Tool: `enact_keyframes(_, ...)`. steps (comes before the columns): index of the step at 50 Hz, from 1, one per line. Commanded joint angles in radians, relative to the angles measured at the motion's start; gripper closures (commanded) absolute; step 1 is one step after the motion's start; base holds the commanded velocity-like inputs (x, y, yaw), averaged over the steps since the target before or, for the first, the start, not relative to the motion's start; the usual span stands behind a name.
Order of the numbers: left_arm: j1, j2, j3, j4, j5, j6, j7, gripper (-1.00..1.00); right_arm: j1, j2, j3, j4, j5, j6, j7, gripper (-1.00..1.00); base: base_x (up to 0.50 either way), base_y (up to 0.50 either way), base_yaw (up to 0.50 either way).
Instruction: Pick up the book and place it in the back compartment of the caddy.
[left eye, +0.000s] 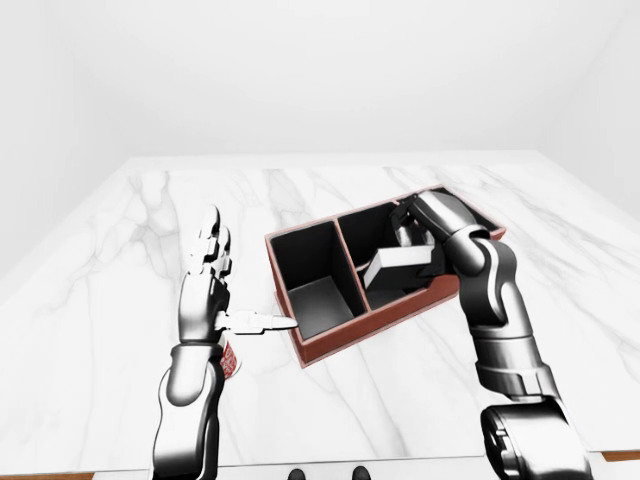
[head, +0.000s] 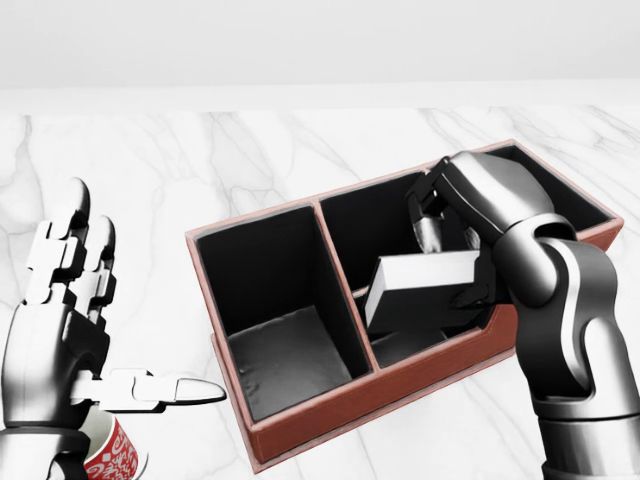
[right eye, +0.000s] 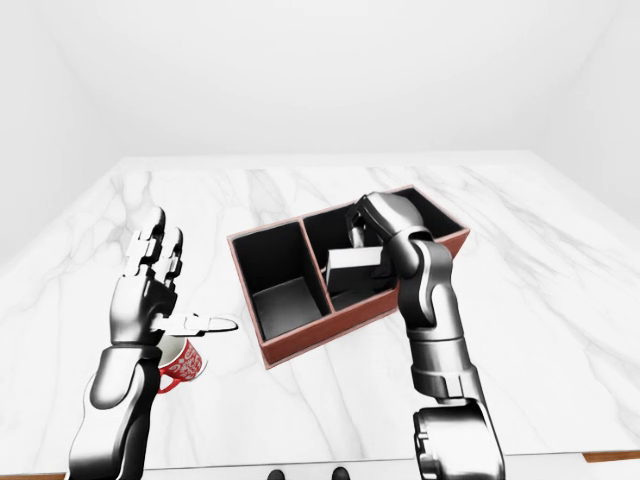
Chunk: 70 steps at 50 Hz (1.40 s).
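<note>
Marble table (head: 250, 150) fills the head view. At far left the left hand (head: 60, 320) stands upright, fingers spread, holding nothing, above a red patterned cup (head: 110, 455). Next comes the brown caddy (head: 300, 425), with several visible black compartments. Over the middle ones, the right hand (head: 455, 250) clasps the tilted grey book (head: 420, 290).

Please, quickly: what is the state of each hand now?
Left hand: open, fingers spread, holding nothing.
Right hand: closed on the book, inside the caddy.
</note>
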<state>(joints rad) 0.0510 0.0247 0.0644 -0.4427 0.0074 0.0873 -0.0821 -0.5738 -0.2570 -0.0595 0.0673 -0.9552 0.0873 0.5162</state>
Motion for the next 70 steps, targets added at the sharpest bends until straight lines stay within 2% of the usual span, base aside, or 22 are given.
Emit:
enact_keyframes(1,0.000,0.000,-0.001,0.005,0.003,0.000,0.002,-1.00,-0.024,-0.009,-0.014,0.010,-0.002,0.000,-0.026,1.00,0.00,0.00,0.00)
enact_keyframes(17,-0.003,0.000,-0.001,0.009,0.001,0.000,0.001,-1.00,-0.053,-0.023,-0.016,0.062,-0.006,0.000,-0.061,1.00,0.00,0.00,0.00)
enact_keyframes(38,0.001,-0.001,-0.003,0.002,0.002,0.000,0.001,-1.00,-0.070,-0.015,-0.002,0.200,0.027,0.000,-0.182,1.00,0.00,0.00,0.00)
enact_keyframes(68,0.000,-0.001,-0.006,0.016,0.003,0.000,0.002,-1.00,-0.060,-0.007,0.008,0.244,0.022,0.000,-0.222,1.00,0.00,0.00,0.00)
enact_keyframes(70,0.001,-0.001,-0.006,0.013,0.003,0.000,0.001,-1.00,-0.060,-0.006,0.011,0.252,0.021,-0.008,-0.226,1.00,0.00,0.00,0.00)
